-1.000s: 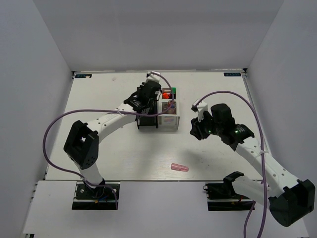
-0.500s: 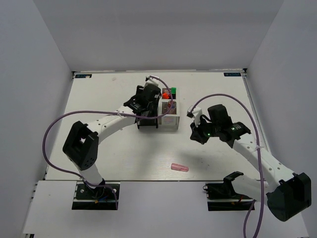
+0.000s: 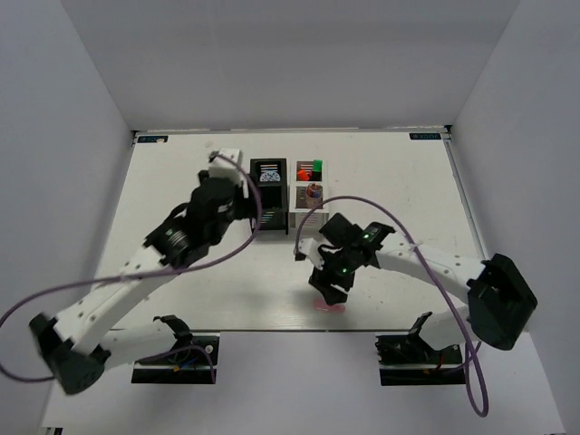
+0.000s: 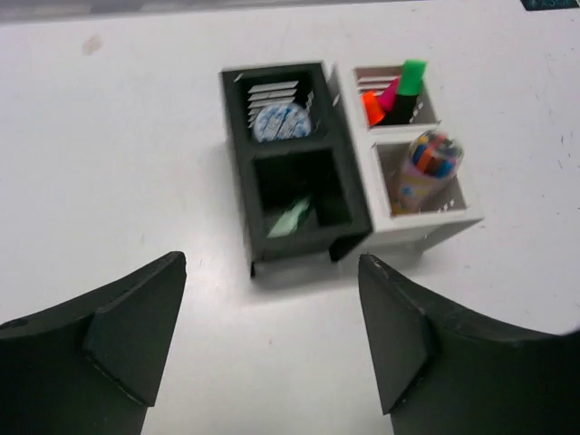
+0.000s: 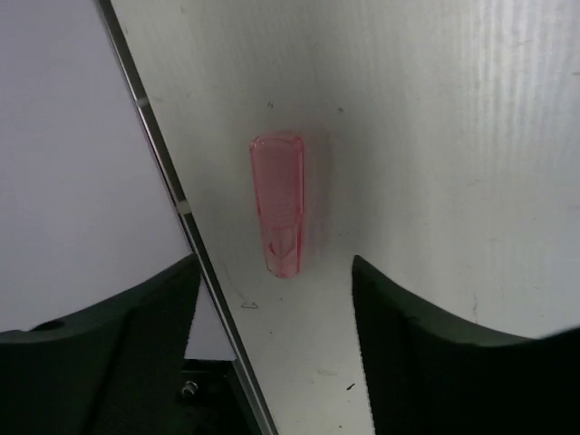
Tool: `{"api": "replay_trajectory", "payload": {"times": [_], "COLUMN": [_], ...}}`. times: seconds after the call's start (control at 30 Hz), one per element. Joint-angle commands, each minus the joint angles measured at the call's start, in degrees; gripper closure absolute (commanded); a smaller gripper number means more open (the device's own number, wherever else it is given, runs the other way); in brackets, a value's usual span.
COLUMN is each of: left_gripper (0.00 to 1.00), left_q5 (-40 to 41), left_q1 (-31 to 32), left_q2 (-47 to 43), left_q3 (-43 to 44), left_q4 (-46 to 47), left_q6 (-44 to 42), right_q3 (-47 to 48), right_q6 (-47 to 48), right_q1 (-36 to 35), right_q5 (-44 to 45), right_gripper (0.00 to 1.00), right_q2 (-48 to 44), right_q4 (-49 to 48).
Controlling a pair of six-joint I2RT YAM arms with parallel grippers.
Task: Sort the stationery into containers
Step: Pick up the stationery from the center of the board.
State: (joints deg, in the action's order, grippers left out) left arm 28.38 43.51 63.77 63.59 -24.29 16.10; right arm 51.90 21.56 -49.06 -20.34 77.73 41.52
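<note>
A pink capsule-shaped piece (image 5: 278, 204) lies on the table close to its near edge (image 5: 181, 210). My right gripper (image 5: 270, 294) hangs open just over it, one finger on each side of its near end, nothing held; seen from above, the right gripper (image 3: 324, 286) covers only a small part of the pink piece (image 3: 332, 307). My left gripper (image 4: 272, 299) is open and empty, high up, just left of the black box (image 4: 237, 181). That box holds a tape roll (image 4: 279, 122) and a pale green piece (image 4: 290, 219). The white box (image 4: 426, 227) holds highlighters (image 4: 396, 88) and a fat tube (image 4: 428, 163).
The two boxes stand side by side at the table's back middle (image 3: 290, 195). The table's near edge runs just beside the pink piece. Purple cables loop from both arms, one (image 3: 258, 213) hanging in front of the black box. White walls enclose the table.
My left arm has pulled back from over the boxes toward the near left and opened. My right arm has swung from right of the boxes down to the pink piece and opened.
</note>
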Motion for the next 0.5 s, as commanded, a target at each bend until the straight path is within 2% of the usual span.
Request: {"api": "replay_trajectory", "payload": {"times": [0.0, 0.03, 0.1, 0.13, 0.27, 0.47], "left_gripper": [0.12, 0.11, 0.08, 0.07, 0.06, 0.06], "left_q5": [1.15, 1.32, 2.11, 2.29, 3.26, 2.73], "left_q1": [-1.14, -1.32, -1.58, -1.67, -1.58, -1.58], "left_q2": [-7.59, -12.39, -15.33, -19.52, -27.10, -35.36], "left_q3": [-6.35, -8.73, -12.51, -15.49, -20.34, -25.36], "left_q4": [-13.37, -14.63, -19.18, -20.17, -25.71, -28.96], "left_q6": [2.45, 2.71, 3.67, 4.55, 7.54, 11.23], "right_q3": [-0.13, 0.56, 1.10, 2.32, 3.64, 5.31], "right_q6": [-1.61, -1.78, -2.57, -2.75, -3.46, -3.81], "right_q1": [-4.63, -6.38, -8.93, -9.56, -12.11, -16.32], "right_q5": [7.32, 7.85, 10.05, 12.84, 17.26, 22.16], "right_gripper": [0.27, 0.24, 0.21, 0.21, 0.21, 0.21], "right_q2": [3.20, 4.08, 6.45, 7.25, 11.28, 16.56], "right_q4": [0.14, -0.03, -1.17, -1.52, -3.37, -3.72]}}
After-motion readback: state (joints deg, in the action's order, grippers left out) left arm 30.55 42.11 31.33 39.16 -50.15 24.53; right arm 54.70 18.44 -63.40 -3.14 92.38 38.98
